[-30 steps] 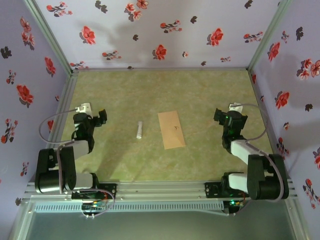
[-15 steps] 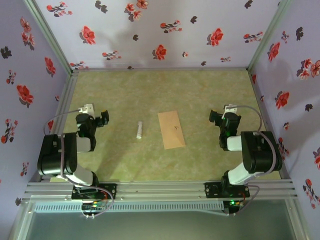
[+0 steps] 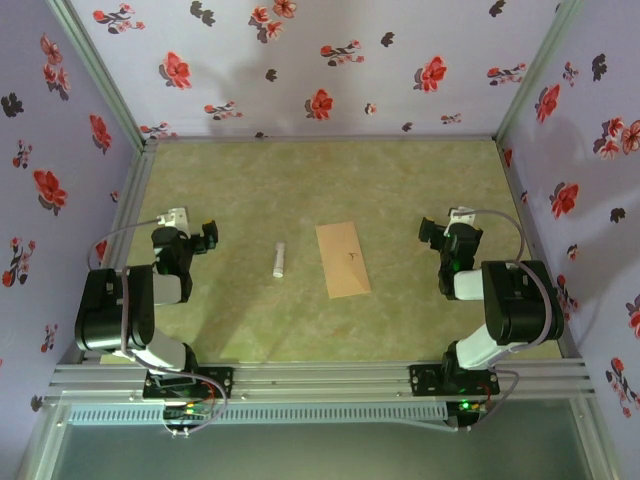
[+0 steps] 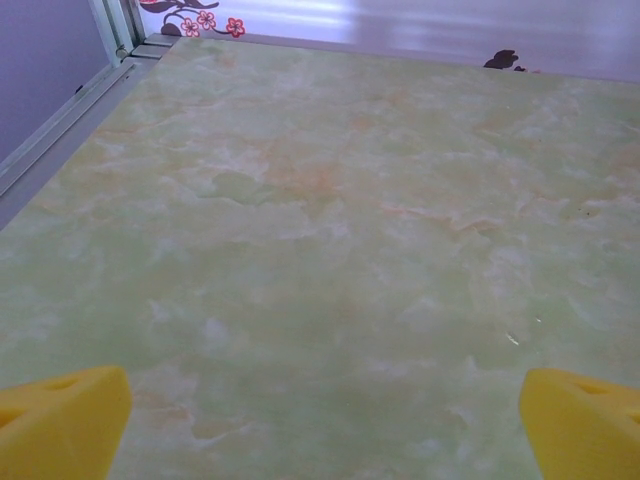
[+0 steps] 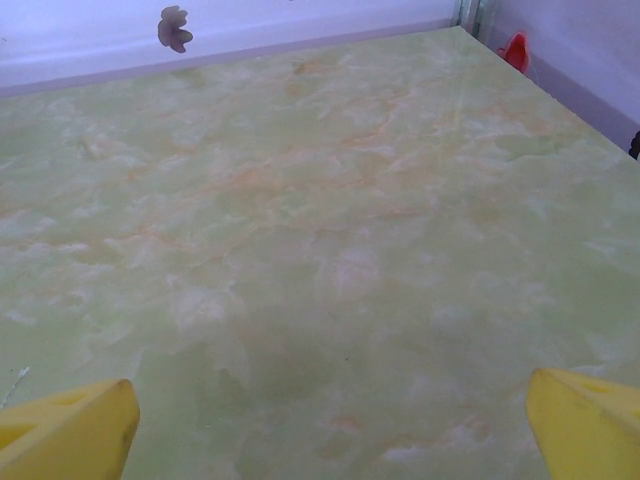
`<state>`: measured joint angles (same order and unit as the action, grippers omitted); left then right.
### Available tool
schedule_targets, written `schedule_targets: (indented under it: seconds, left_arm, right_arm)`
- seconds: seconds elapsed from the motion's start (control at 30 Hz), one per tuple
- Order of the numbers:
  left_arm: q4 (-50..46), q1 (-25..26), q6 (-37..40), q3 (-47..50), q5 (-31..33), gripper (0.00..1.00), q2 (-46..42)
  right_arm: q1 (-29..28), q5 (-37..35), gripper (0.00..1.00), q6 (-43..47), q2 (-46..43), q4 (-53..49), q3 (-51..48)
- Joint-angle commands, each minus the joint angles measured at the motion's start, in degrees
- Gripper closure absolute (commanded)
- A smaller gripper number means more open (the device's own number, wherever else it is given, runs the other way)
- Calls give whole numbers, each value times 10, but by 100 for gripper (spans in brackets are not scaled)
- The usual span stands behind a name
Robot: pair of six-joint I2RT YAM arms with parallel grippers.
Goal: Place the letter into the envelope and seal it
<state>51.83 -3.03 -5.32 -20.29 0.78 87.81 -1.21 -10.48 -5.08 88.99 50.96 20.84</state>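
Observation:
The tan envelope [image 3: 343, 259] lies flat near the middle of the green marbled table [image 3: 300, 180], its long side running away from me, with a tiny dark mark on its face. The letter is out of view. My left gripper [image 3: 205, 235] hovers over the table's left side, well left of the envelope, and is open. Its yellow fingertips [image 4: 60, 420] stand wide apart over bare table, with the left gripper [image 4: 325, 430] empty. My right gripper [image 3: 430, 232] sits to the envelope's right, also open. In its wrist view the right gripper [image 5: 330, 430] has nothing between its fingertips [image 5: 70, 435].
A small white cylinder stick [image 3: 279, 259] lies between the left gripper and the envelope. Floral walls [image 3: 320, 60] close the table in at the back and on both sides, with metal rails [image 3: 130, 210] along the edges.
Over the last second both arms shifted a little, then came to a stop. The grippers stay almost in place and open. Envelope and stick have not moved.

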Motion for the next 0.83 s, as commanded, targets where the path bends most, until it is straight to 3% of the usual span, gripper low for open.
schedule_targets:
  seconds: [0.0, 0.8]
  left_arm:
    - [11, -3, 16, -9, -7, 0, 3]
    - [-13, 8, 31, -22, -4, 0, 4]
  right_arm:
    - [3, -12, 1, -6, 3, -2, 13]
    - [3, -12, 1, -6, 3, -2, 13]
